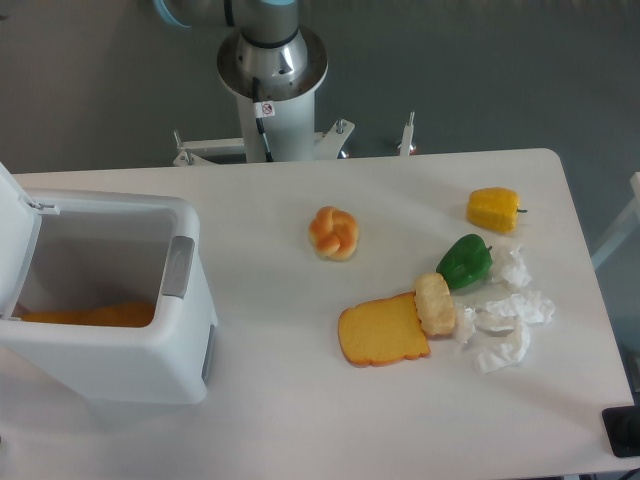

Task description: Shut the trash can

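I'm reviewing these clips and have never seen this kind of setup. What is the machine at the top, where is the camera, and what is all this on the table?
There is one picture, from a fixed camera looking down on a white table. The grey and white column at the top is the base of the robot arm; its fingers are out of the picture, so nothing is seen held. On the left stands a large white trash can, its lid swung up and open, with something orange inside. On the table lie a knotted bread roll, a slice of toast with a small pale bun touching its right edge, a green pepper, a yellow pepper and crumpled white tissues.
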You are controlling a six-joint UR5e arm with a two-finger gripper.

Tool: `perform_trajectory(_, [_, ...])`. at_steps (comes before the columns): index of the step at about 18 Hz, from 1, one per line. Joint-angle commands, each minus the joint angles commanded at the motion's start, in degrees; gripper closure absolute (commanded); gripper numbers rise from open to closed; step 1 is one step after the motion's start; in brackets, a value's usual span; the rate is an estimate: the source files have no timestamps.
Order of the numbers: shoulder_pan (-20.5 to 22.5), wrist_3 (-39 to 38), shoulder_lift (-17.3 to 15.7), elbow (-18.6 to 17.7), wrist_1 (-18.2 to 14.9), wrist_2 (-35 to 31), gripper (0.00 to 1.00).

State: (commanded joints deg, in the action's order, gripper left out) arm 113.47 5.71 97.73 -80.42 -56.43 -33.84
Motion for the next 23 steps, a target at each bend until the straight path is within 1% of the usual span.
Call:
perform_trajectory(8, [0.0,0.0,0.1,-0.4,0.0,-1.4,0.00])
perform_trajectory(11, [0.1,0.2,-0.2,-0.4,0.0,-3.5,0.00])
perform_trajectory(18, [0.3,4.7,-0.1,-0.5,0.0,-8.2,0.00])
perform_trajectory(23, [2.5,7.7,-0.1,-1.1,-0.1,-8.7,0.00])
